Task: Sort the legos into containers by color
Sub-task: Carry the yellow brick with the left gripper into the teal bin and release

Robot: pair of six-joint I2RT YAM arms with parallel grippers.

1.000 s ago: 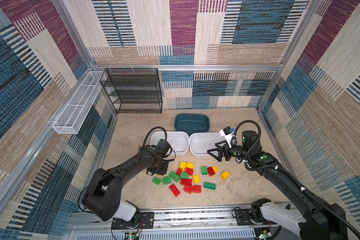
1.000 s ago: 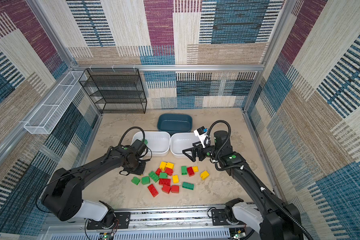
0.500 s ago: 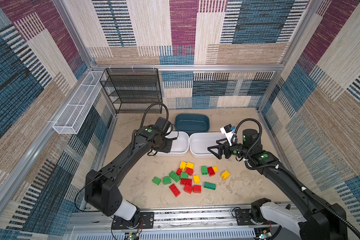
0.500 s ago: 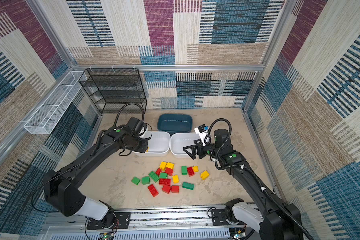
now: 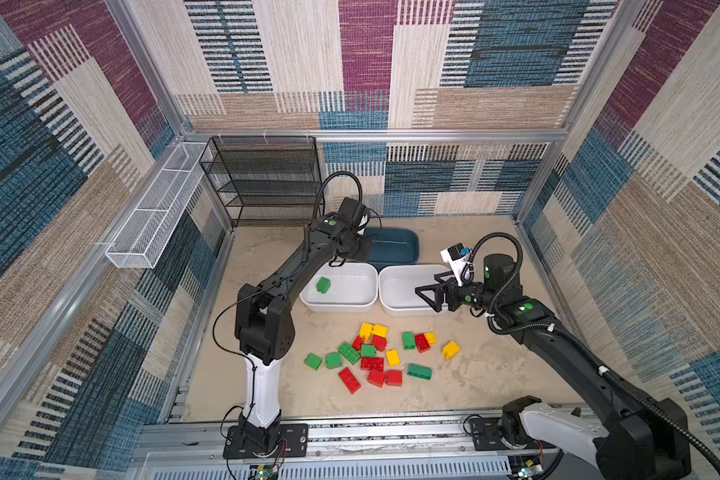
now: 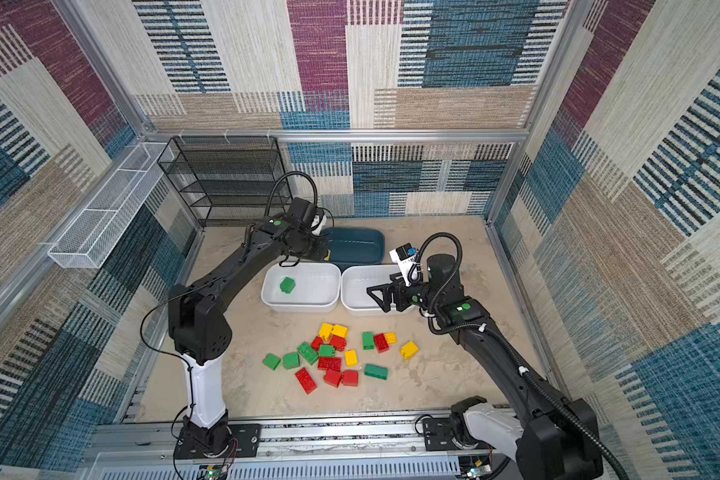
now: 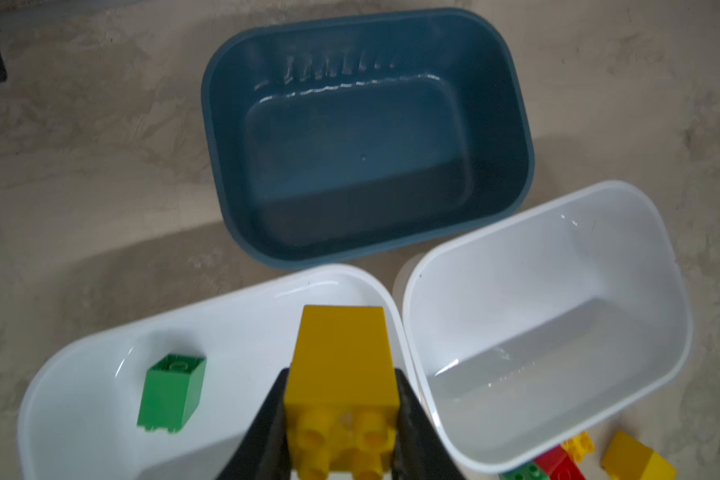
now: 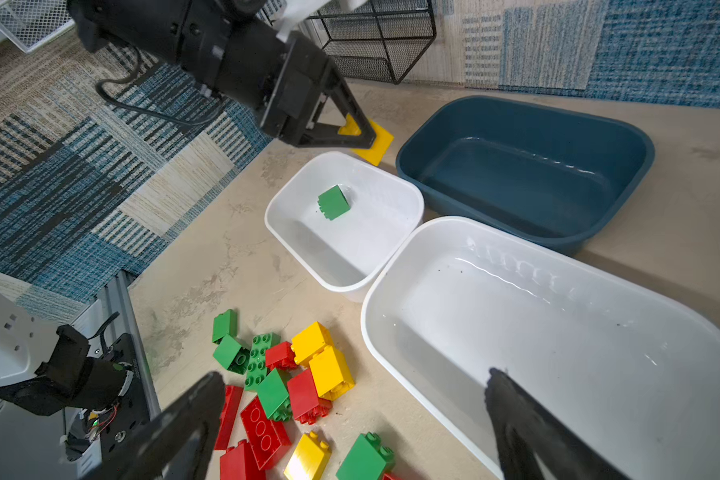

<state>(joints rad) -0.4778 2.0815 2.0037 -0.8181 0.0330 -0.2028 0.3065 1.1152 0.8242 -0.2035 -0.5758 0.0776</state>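
My left gripper (image 7: 341, 419) is shut on a yellow lego (image 7: 341, 365), held in the air over the far rim of the left white container (image 5: 350, 293), beside the empty teal container (image 5: 395, 249). The right wrist view shows that gripper (image 8: 360, 135) with the yellow lego (image 8: 377, 147) sticking out. One green lego (image 5: 323, 285) lies in the left white container. My right gripper (image 5: 427, 293) stands open over the empty right white container (image 5: 400, 282), nothing between its fingers (image 8: 192, 415). Several red, green and yellow legos (image 5: 375, 357) lie loose on the table.
A black mesh rack (image 5: 267, 183) stands at the back left and a white wire basket (image 5: 159, 208) hangs on the left wall. The metal rail (image 5: 371, 432) with both arm bases runs along the front edge.
My left gripper has risen from the left edge of the pile and moved back over the left white container toward the teal one, carrying the yellow lego. The right arm has barely moved.
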